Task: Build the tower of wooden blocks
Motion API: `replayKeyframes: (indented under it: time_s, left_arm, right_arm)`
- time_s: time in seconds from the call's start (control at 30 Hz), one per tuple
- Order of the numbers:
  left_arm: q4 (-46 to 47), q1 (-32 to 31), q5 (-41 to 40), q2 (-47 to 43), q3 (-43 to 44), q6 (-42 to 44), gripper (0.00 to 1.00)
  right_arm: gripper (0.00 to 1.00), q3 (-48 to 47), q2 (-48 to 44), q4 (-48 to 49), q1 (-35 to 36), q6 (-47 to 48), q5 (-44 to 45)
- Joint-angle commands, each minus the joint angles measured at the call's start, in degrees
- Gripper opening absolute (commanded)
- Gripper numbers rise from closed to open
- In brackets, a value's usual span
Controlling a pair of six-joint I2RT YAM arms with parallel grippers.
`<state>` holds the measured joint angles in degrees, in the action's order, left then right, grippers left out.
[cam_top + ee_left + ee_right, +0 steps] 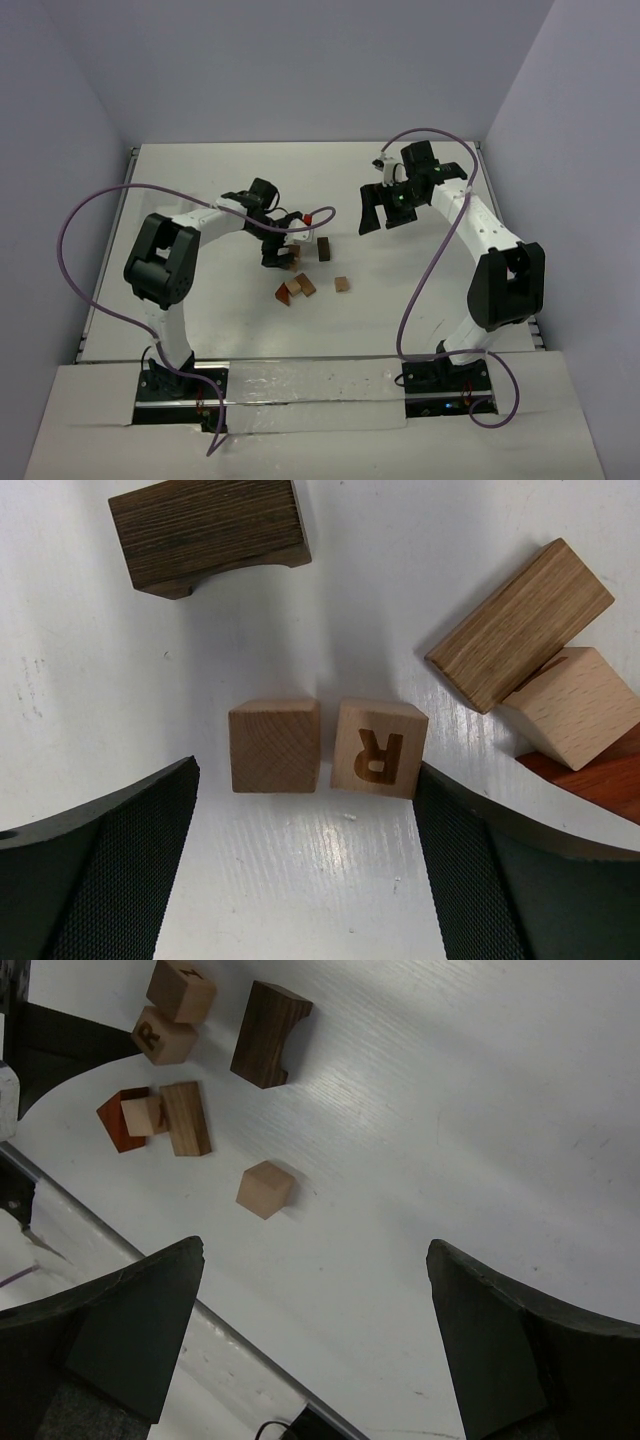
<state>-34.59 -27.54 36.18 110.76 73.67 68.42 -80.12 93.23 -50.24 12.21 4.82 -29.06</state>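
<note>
1. Top external view.
   - Left tool (283,255): lowered to the white worktop (330,180) left of centre, over 2 tan cubes of the wood block tower set.
   - Dark arched block (324,247): just right of that tool.
   - Cluster nearer the bases: red-brown piece (284,294), oak oblong block (305,284).
   - Lone tan cube (342,284): apart, to the right of the cluster.
   - Right tool (380,212): raised somewhat right of centre, fingers spread, holding nothing, well apart from every block.

2. Left wrist view.
   - Left tool (306,800): fingers spread, pinching nothing, straddling 2 cubes.
   - Plain cube (274,746) and R cube (379,748): side by side on the worktop, nearly touching. The R cube's corner sits very close to the right-hand finger; I cannot tell whether they touch. The plain cube stands clear of the other finger.
   - Dark arched block (208,530): beyond them, notch facing the cubes.
   - Oak oblong block (520,623): at right, with a tilted pale cube (570,708) against it and the red-brown piece (600,780) beneath.

3. Right wrist view.
   - Right tool (315,1250): fingers wide apart, only bare worktop between them.
   - All blocks lie far off at upper left, the lone tan cube (264,1189) nearest.
</note>
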Motion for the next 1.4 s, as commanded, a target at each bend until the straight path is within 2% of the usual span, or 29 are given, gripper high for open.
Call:
replayKeyframes:
  time_s: [0.0, 0.2, 0.33, 0.53, 0.9, 1.1, 1.37]
  left_arm:
    - [-1.0, -0.5, 1.9, 0.9, 2.8, 1.8, 0.91]
    - [-1.7, -0.5, 2.2, 0.9, 3.1, 1.7, 0.92]
    - [-3.1, -0.7, 2.7, 1.3, 3.9, 1.6, 0.99]
    - [-4.0, -1.3, 2.4, 1.4, 4.0, 1.0, 0.99]
    - [-5.0, -1.6, 2.2, 2.1, 5.6, -1.6, 0.89]
    - [-5.6, -1.8, 1.5, 3.2, 6.5, -2.4, 0.81]
    - [-3.9, -2.0, 0.3, 3.0, 5.8, -4.0, 0.79]
  right_arm:
    - [1.00, -1.4, 0.5, 0.0, -0.3, 0.6, -1.5]
    - [1.00, -1.7, 0.9, -0.2, -0.4, 0.6, -1.7]
    - [1.00, -1.7, 0.9, -0.3, -0.4, 0.7, -1.9]
    - [1.00, -1.9, 1.1, -0.5, -0.4, 0.7, -1.9]
    - [1.00, -2.3, 1.4, -0.7, -0.4, 0.7, -2.2]
    - [1.00, -2.2, 1.4, -0.8, -0.4, 0.7, -2.0]
    - [1.00, -2.2, 1.3, -0.9, -0.4, 0.7, -2.1]
